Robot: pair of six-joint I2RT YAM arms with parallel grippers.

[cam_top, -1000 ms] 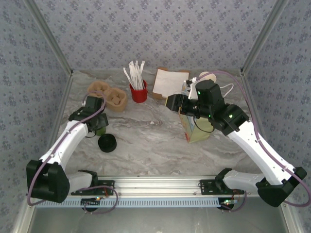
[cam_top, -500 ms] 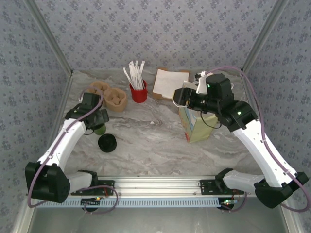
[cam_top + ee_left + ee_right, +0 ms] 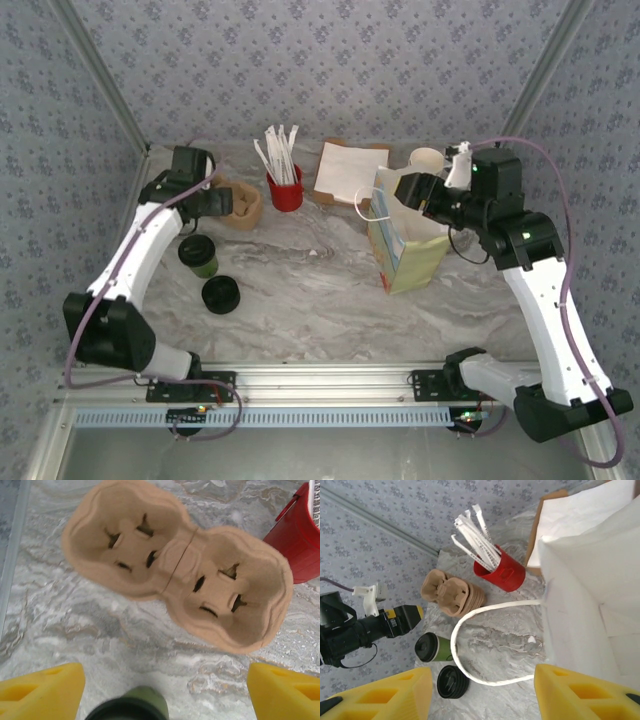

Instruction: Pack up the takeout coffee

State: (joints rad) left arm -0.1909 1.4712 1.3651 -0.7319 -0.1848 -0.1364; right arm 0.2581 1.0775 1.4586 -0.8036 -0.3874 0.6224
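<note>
Cup (image 3: pixel 198 255) stands alone | left hand (image 3: pixel 162 674) released, poised over carrier (image 3: pixel 175 565) | right hand (image 3: pixel 482 677) spread at bag (image 3: pixel 410 255) rim

Bare bench (image 3: pixel 300 270) lies open between the black lid (image 3: pixel 221 295) and the paper bag (image 3: pixel 410 262). The green cup (image 3: pixel 198 255) is clear from above. The left arm (image 3: pixel 140 255) flanks it, while the cardboard carrier (image 3: pixel 240 205) and red holder (image 3: pixel 286 192) crowd the far side.
</note>
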